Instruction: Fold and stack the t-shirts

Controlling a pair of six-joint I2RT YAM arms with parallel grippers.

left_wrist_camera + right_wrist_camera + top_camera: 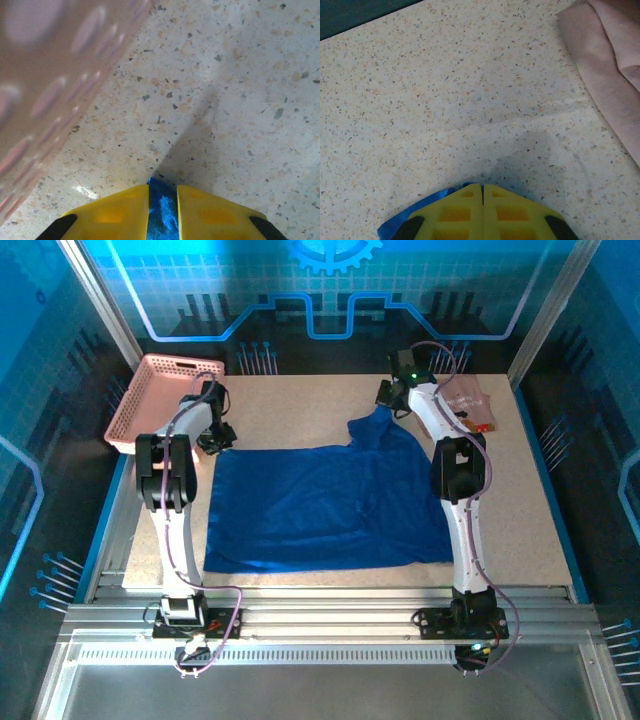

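Slippage looms: the blue t-shirt (330,505) lies spread on the desk (520,500), its far right end pinched thinly by the clenched right claw and the left claw still closing on its far left end, so uneven pulling could free a corner or skew the fold.

Speckled beige stone-look tabletop (300,405), evenly lit. Silver ribbed aluminium rail base (330,622) along near edge. Blue-glowing wall panel (330,290) far side, gear motif. Slanted metal post (100,305) far left.
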